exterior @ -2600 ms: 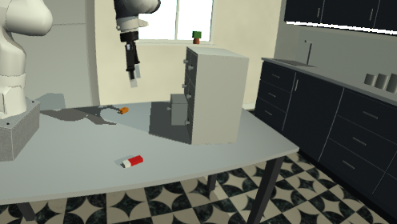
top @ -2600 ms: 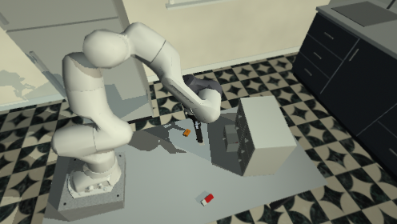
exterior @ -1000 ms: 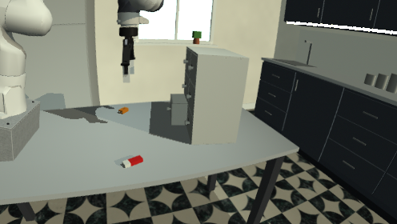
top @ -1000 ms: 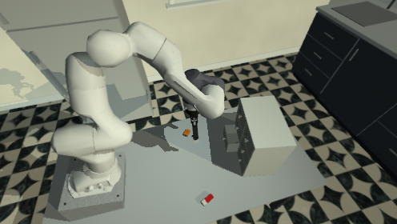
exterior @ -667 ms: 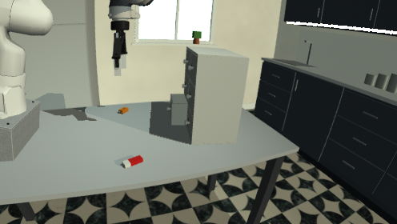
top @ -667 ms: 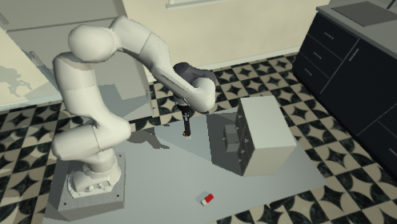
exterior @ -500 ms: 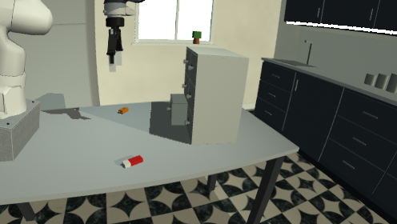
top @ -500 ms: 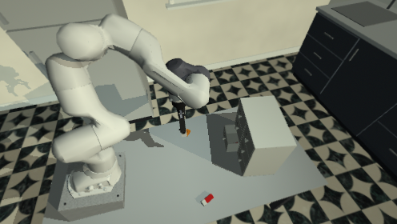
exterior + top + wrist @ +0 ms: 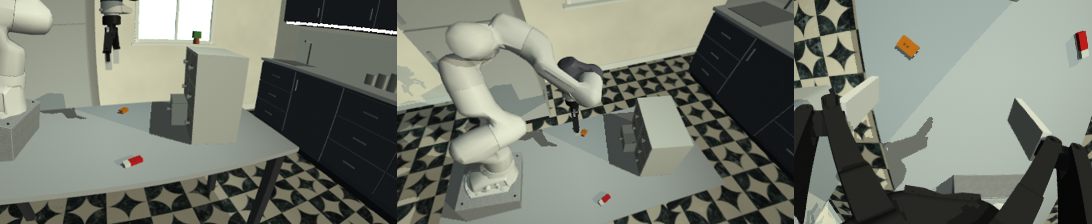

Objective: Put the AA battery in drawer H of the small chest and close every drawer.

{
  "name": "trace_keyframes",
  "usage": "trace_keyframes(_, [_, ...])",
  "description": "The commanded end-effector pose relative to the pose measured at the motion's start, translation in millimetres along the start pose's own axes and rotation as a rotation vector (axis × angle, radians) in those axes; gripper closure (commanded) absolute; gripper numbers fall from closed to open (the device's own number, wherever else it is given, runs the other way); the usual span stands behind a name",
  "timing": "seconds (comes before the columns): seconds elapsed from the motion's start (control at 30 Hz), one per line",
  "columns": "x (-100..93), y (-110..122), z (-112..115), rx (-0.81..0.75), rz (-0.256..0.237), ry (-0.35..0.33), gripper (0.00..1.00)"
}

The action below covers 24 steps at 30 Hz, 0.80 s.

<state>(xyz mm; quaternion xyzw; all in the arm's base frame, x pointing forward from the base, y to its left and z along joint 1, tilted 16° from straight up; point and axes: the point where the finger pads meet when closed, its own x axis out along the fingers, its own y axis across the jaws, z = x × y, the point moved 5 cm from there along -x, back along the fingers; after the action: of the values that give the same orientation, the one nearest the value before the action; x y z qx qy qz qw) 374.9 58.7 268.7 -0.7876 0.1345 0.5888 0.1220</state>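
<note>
The gripper's fingers are spread as wide as they go, with nothing between them. The gripper [image 9: 576, 131] [image 9: 112, 64] [image 9: 945, 99] hangs well above the table [image 9: 557, 192] [image 9: 80, 172] [image 9: 969, 100], pointing down. In the top view its tips appear just beside a small orange block [image 9: 583, 133] [image 9: 123, 110] [image 9: 908, 46] lying on the tabletop. Well apart from that, also on the table, lies a small red-and-white block [image 9: 604, 199] [image 9: 133, 161] [image 9: 1081, 44]. I can't tell for certain which thing is the AA battery, so I can't place it surely. The small chest [image 9: 665, 124] [image 9: 218, 96] stands upright on the table, one drawer [image 9: 627, 138] [image 9: 178, 110] sticking out of its front; the letters are too small for me to read. Beyond, a potted plant [image 9: 196, 37] sits at the window.
</note>
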Motion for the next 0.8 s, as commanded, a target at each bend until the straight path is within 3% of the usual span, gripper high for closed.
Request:
trace_keyframes(0.0, [2.4,-1,-1,0.007,-0.003,0.029,0.00])
trace_keyframes(0.23, [9.9,-1,-4,0.007,-0.002,0.115,0.00])
trace_keyframes(0.67, [52.1,-1,-19,0.008,-0.001,0.543,0.00])
trace_keyframes(0.73, [52.1,-1,-19,0.008,-0.001,0.543,0.00])
trace_keyframes(0.77, [55.7,-1,-21,0.008,-0.001,0.576,0.00])
